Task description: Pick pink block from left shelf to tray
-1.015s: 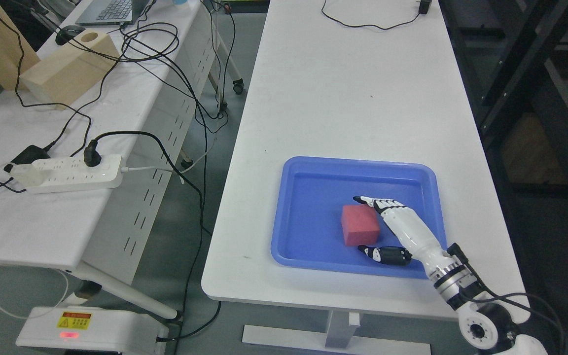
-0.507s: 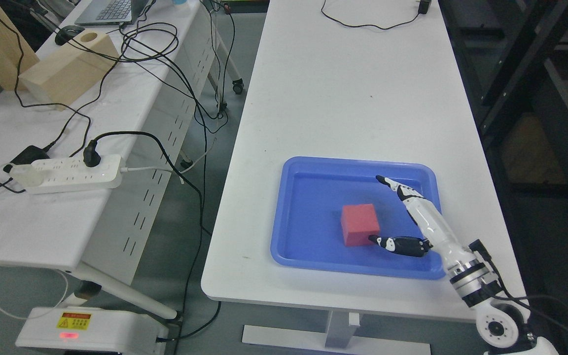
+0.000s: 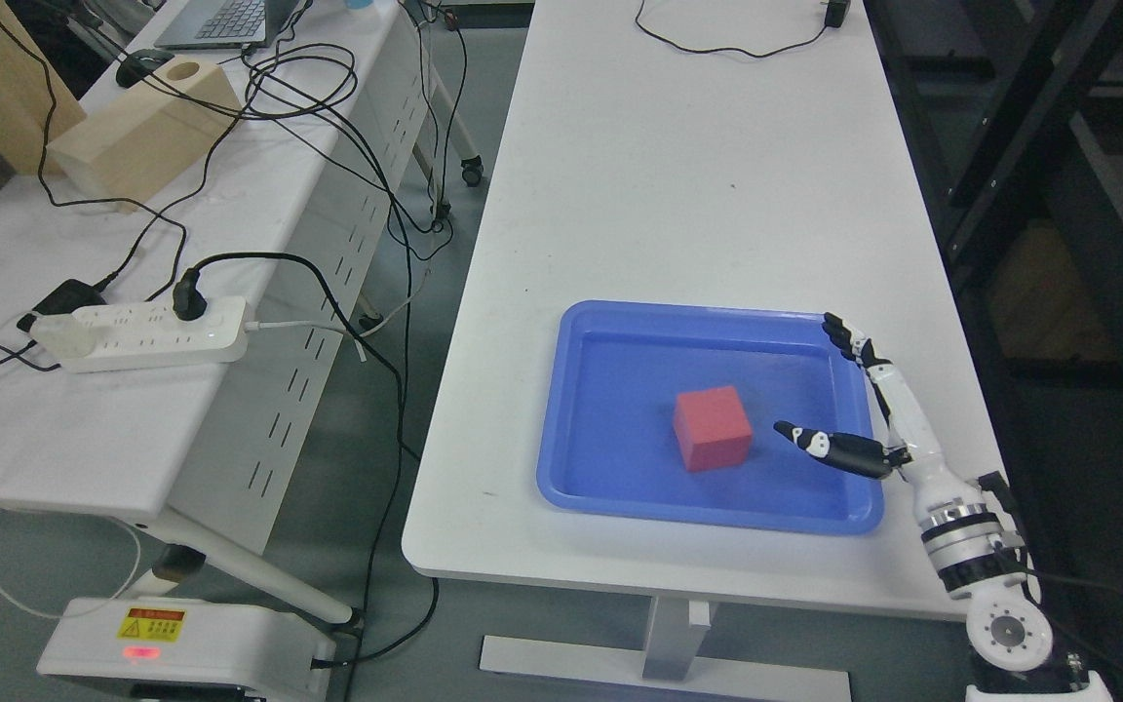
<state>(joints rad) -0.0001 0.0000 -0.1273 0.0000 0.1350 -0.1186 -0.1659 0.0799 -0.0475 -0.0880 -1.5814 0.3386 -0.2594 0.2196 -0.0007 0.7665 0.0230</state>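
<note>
Head view shows you the pink foam-like cube (image 3: 713, 427) lying free near the middle of the shallow blue plastic tray (image 3: 610, 330) on the long white table (image 3: 698, 175). Your right hand (image 3: 888, 414) sits over the tray's right rim, fingers spread, thumb pointing at the cube, gripping nothing and clear of it.

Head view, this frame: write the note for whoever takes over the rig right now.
Right hand: open, holding nothing, over the right edge of the tray, clear of the block.
Left hand: not in view.
Pink block: flat on the tray floor, near the middle, touching nothing else.
Tray: on the white table, at its near end.
Done: block is in the tray and released.
Left: nothing but drawing the right arm away; the shelf itself is out of view.
</note>
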